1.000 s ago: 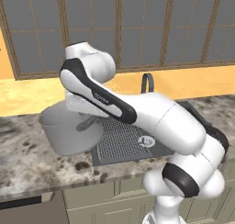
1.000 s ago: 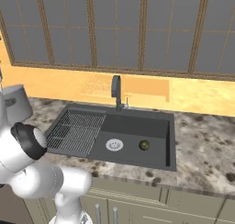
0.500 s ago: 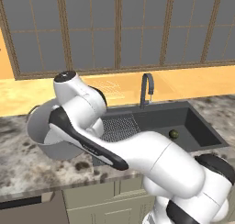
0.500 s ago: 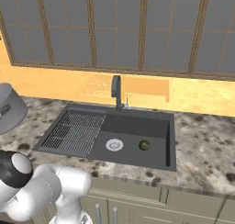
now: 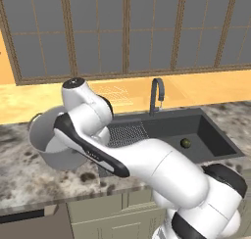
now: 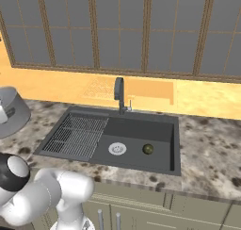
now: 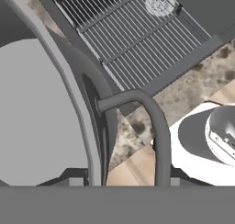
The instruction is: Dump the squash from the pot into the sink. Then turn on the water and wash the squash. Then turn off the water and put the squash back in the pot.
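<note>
So the squash is already out: it's sitting on the floor of the sink, in the deep basin, just right of the silver drain in the right base view. The pot is way over at the left of the left base view, on or just over the speckled worktop beside the sink. I honestly can't tell whether its bottom is touching down. In the hand view the gripper has the pot's rim and one loop handle running straight down between its tips, so I'd say the jaws are clamped on the rim right by that handle, not hanging loose.

What matters for what comes next: the faucet stands at the back edge of the sink, right of the pot. The squash is further right again, with the whole ribbed drainer lying between it and the jaws. My guess is the arm has to let go of the pot and swing right across the drainer to reach the tap. The squash is a roundish lump, so there's no long axis to line up with. There's only one arm, so no choice there. No brands or labels that I can see on the pot or squash. The drain has some faint marks in the hand view, but they're too blurry to read.
</note>
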